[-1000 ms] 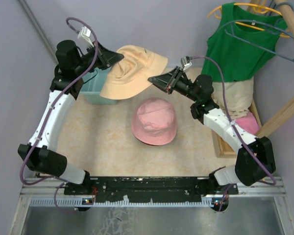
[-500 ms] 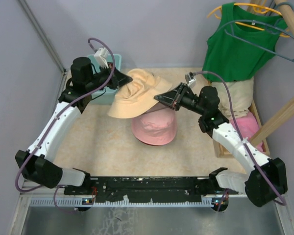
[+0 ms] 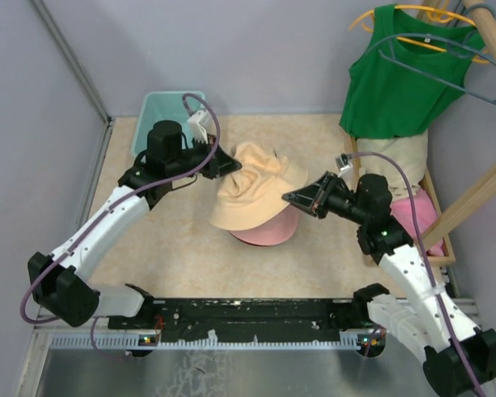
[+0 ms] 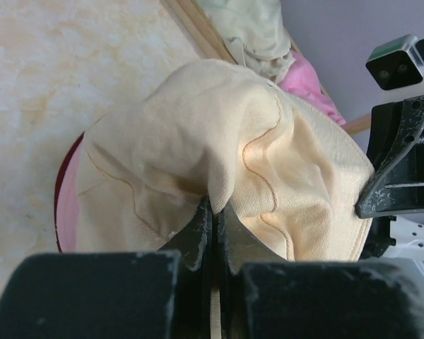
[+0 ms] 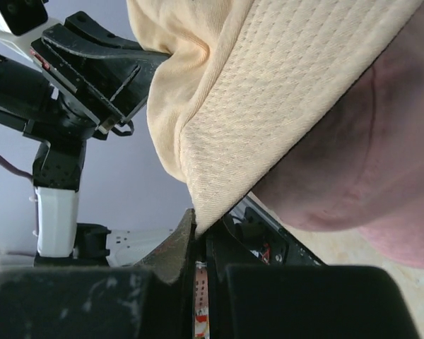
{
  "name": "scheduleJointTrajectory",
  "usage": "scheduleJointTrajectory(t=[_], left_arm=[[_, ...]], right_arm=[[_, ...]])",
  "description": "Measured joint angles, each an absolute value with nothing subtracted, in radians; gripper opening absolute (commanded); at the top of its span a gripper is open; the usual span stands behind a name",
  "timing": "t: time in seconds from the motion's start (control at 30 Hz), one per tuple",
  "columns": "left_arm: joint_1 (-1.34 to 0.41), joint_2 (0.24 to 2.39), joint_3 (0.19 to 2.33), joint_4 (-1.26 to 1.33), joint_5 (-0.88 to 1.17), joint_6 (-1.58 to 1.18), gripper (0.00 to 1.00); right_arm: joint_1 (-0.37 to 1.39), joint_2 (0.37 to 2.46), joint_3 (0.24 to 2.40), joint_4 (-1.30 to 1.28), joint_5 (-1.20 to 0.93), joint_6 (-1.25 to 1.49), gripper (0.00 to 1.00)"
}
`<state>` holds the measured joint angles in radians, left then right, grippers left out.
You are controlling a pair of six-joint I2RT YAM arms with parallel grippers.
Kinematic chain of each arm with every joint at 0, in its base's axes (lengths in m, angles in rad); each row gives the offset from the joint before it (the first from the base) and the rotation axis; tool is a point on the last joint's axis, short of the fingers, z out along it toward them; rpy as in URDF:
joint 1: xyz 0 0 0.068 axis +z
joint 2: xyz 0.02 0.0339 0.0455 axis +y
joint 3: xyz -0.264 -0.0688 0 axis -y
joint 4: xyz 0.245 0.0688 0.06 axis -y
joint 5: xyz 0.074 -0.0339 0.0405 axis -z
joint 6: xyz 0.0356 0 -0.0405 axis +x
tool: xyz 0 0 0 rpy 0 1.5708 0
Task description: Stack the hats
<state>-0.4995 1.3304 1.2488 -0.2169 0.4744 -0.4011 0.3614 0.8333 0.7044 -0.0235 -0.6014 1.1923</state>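
Note:
A beige hat (image 3: 256, 194) hangs stretched between my two grippers, draped over most of the pink hat (image 3: 264, 236) on the table. The left gripper (image 3: 231, 165) is shut on a fold of the beige hat's far-left side; the left wrist view shows its jaws (image 4: 215, 205) pinching the beige hat (image 4: 233, 134), with a strip of the pink hat (image 4: 67, 208) below. The right gripper (image 3: 288, 197) is shut on the brim at the right. In the right wrist view the right gripper (image 5: 201, 222) clamps the beige hat's brim edge (image 5: 268, 92) above the pink hat (image 5: 353, 162).
A teal basket (image 3: 161, 112) stands at the back left. A green tank top (image 3: 397, 74) hangs on a hanger at the back right, above a wooden crate (image 3: 434, 198) holding pale and pink fabric (image 3: 417, 215). A wooden pole (image 3: 479, 194) leans at the right.
Both grippers have carried the beige hat from the back of the table toward the near side and down, so it now covers most of the pink hat.

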Motion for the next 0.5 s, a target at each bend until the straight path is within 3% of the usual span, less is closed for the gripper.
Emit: scheduleJointTrajectory(t=[0.13, 0.2, 0.3, 0.37, 0.5], left_arm=[[-0.530, 1.319, 1.204, -0.214, 0.464, -0.400, 0.00], [-0.540, 1.316, 1.180, -0.200, 0.463, -0.401, 0.05], [-0.547, 1.311, 1.143, -0.186, 0.462, -0.405, 0.26], [-0.548, 1.306, 1.124, -0.180, 0.455, -0.412, 0.48], [-0.542, 1.275, 1.097, -0.188, 0.405, -0.429, 0.66]], right_arm=[[0.329, 0.764, 0.657, -0.115, -0.612, 1.159, 0.00], [0.308, 0.743, 0.627, -0.145, -0.623, 1.150, 0.00], [0.288, 0.736, 0.605, -0.212, -0.636, 1.124, 0.00], [0.284, 0.735, 0.600, -0.248, -0.643, 1.105, 0.00], [0.267, 0.724, 0.561, -0.255, -0.661, 1.094, 0.00]])
